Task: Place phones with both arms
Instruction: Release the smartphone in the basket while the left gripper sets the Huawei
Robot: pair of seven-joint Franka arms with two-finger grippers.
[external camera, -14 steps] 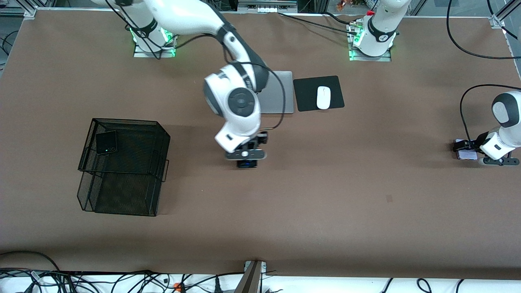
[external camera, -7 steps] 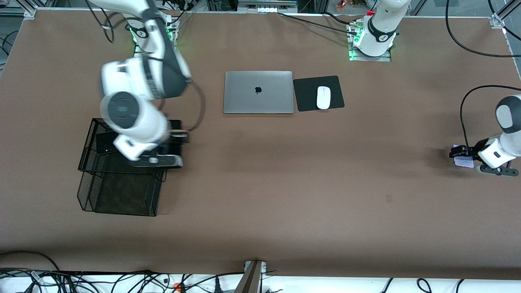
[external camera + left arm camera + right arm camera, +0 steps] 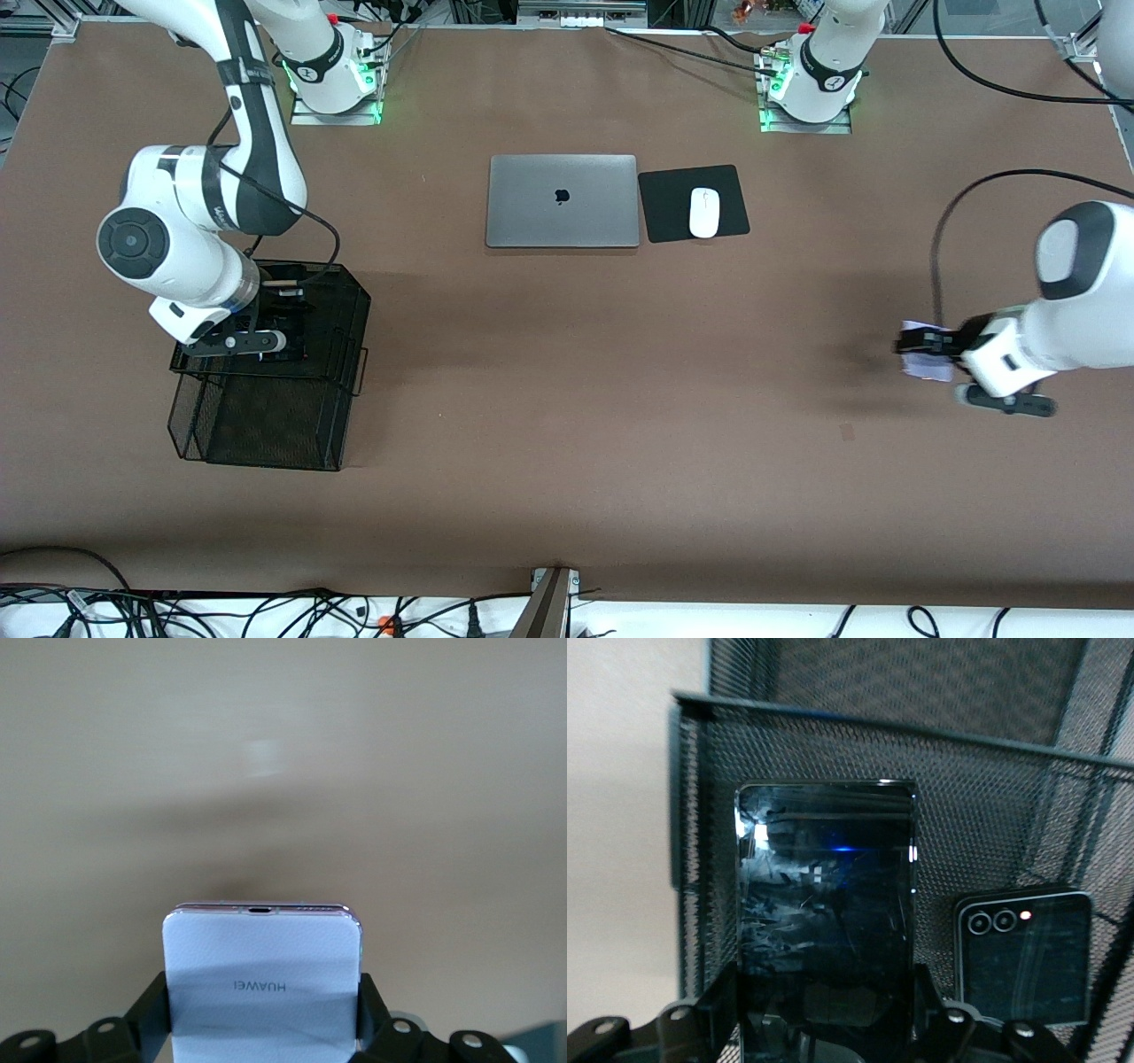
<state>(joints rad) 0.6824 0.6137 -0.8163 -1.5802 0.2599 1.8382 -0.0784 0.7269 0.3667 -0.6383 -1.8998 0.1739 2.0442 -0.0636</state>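
Right gripper (image 3: pixel 282 341) carried slab phone (image 3: pixel 824 921) over basket (image 3: pixel 266 425).

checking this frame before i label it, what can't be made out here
- Front view: the long black phone over the mesh basket is hidden by the right gripper and wrist.
- Front view: the flip phone in the basket is covered by that arm.
- Left wrist view: the pale phone in the left gripper is cut off by the frame edge.

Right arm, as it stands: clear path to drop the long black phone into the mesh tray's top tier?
Probably yes. The right gripper holds the long black slab phone over the black wire-mesh tray; the small black flip phone lies beside it, leaving open mesh beneath.
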